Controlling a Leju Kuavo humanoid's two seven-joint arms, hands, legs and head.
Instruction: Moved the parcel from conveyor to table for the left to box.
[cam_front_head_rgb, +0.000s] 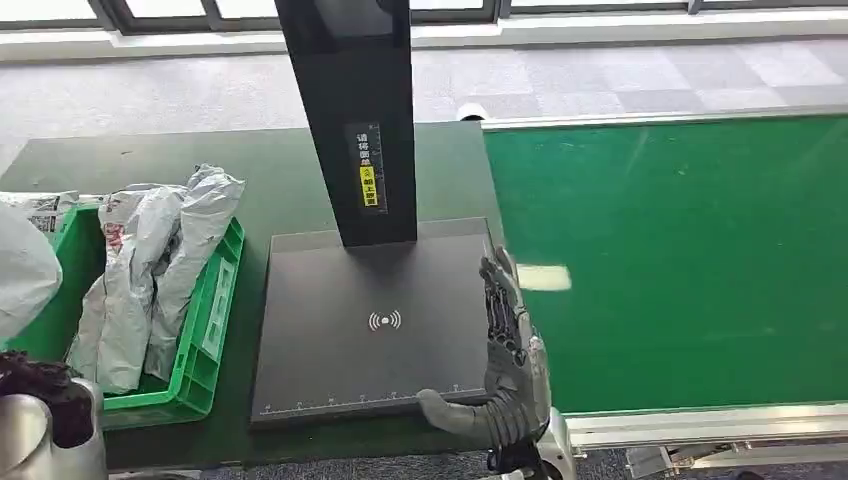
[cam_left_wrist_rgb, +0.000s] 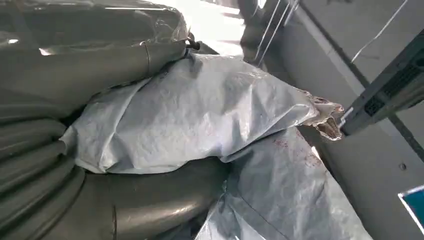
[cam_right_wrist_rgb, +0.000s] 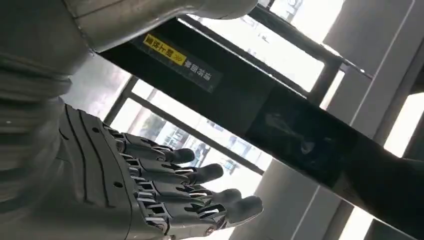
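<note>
Reaching up along the near right edge of the black scanner base (cam_front_head_rgb: 350, 330), the right hand (cam_front_head_rgb: 508, 350) stood with its fingers (cam_front_head_rgb: 497, 285) extended and apart, the thumb (cam_front_head_rgb: 450, 410) stuck out sideways over the base's front corner. It grasped nothing. In the right wrist view the same hand (cam_right_wrist_rgb: 150, 195) showed its dark fingers (cam_right_wrist_rgb: 200, 175) stretched out side by side, slightly fanned, with the black post (cam_right_wrist_rgb: 280, 115) of the scanner and its yellow label (cam_right_wrist_rgb: 165, 50) crossing behind them.

The left hand (cam_front_head_rgb: 45, 385) sat low at the near left corner, beside the green crate (cam_front_head_rgb: 205, 330). In the left wrist view its grey thumb (cam_left_wrist_rgb: 100, 60) and another thick grey part (cam_left_wrist_rgb: 145, 200) clamped a crumpled grey poly-bag parcel (cam_left_wrist_rgb: 200, 115) between them, so that hand was grasping the parcel. A pale rounded part of the parcel (cam_front_head_rgb: 22, 275) bulged at the left edge of the head view, above the crate's near end.

More grey bags (cam_front_head_rgb: 150, 270) lay heaped in the crate, which rested on the dark desk (cam_front_head_rgb: 270, 170). To the right of the scanner ran the green conveyor belt (cam_front_head_rgb: 690, 260), bare but for a bright patch of light.
</note>
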